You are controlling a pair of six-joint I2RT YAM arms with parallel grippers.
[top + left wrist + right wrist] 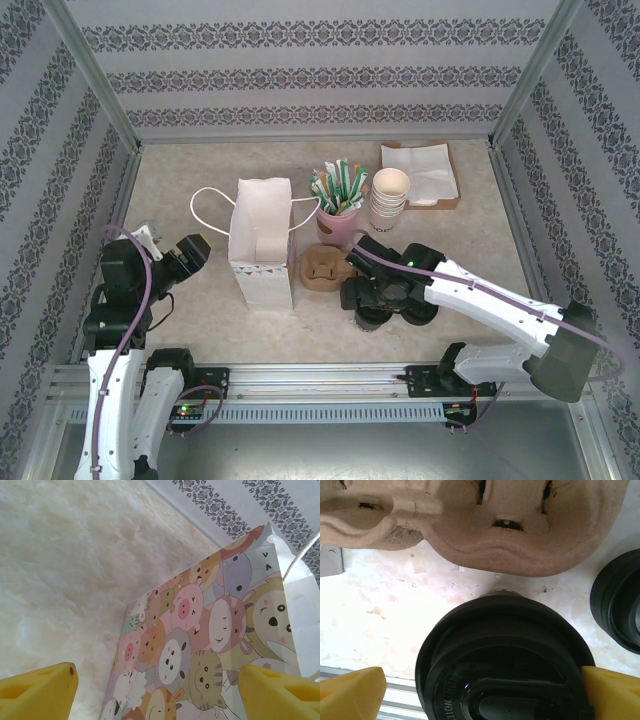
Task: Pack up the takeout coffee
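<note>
The takeout coffee (pixel 505 650) stands on the table's near side of the pulp carrier (pixel 470 535), just beside it but not touching. Only its black top shows from above; the paper cup beneath is hidden. The right gripper (pixel 482 680) straddles it with jaws spread wide and nothing gripped: one of its yellow fingers (pixel 350 695) stands clear of the rim and the other sits right at it.

The step in hand looks like the grasp before the lift into the carrier. It would go best with the jaws centred first, so that both pads meet together. They should also drop below the rim onto the cup wall, since a pinch on the top alone may pop it off. The close should be soft, because thin paper buckles, and the cup kept upright.

The top is glossy moulded plastic, round, with a raised ring and a sunken sip recess. The carrier is matte brown pulp, fibrous, with rounded lobes and small slits.

A loose lid (pixel 620 605) lies on the same near side of the carrier, farther along. The table (pixel 395 610) is pale and marbled. On the carrier's left flank stands the paper bag (pixel 200 645), printed with cartoon animals. Beyond that, the left gripper (pixel 157 672) hangs wide and empty.
</note>
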